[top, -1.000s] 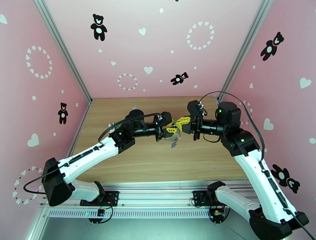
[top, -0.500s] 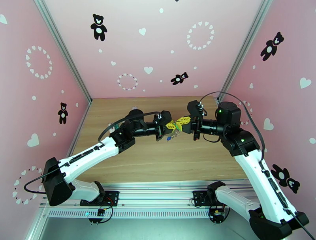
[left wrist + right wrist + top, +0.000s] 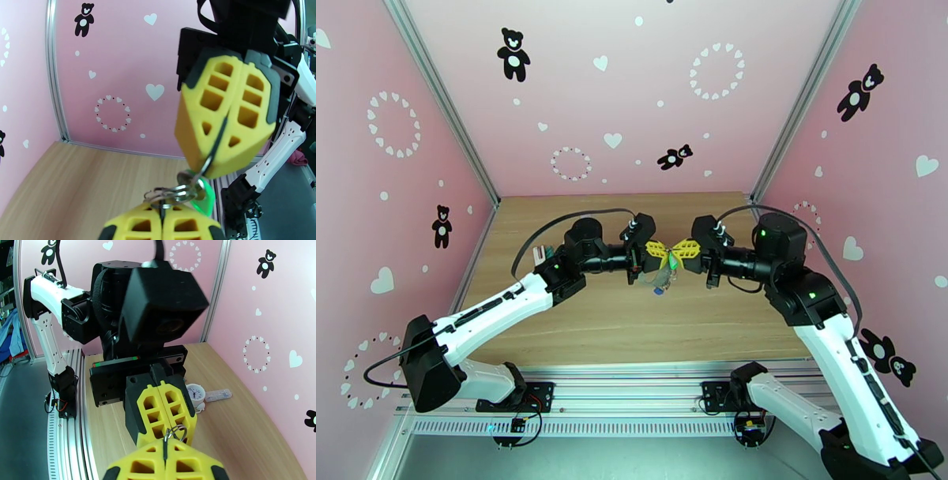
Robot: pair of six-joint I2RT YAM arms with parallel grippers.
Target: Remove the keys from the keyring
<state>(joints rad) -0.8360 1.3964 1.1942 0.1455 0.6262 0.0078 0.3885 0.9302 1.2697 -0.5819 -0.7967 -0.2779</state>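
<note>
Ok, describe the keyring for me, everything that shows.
The keyring is held up in the air. What shows is a silvery metal piece held between the shut jaws of the right gripper, and below it a cluster of small silvery metal rings, pinched from underneath by the shut jaws of the left gripper. The green key lies against the rings. The keyring's full shape is hidden.

At the bottom edge, the left gripper (image 3: 162, 209) has its jaws pressed together on the silvery rings of the keyring (image 3: 173, 193). Above it, the right gripper (image 3: 213, 158) has its jaws clamped on a silvery metal piece of the keyring. The green key head (image 3: 204, 197) hangs just beside the rings, above the wooden tabletop (image 3: 79, 185).
</note>
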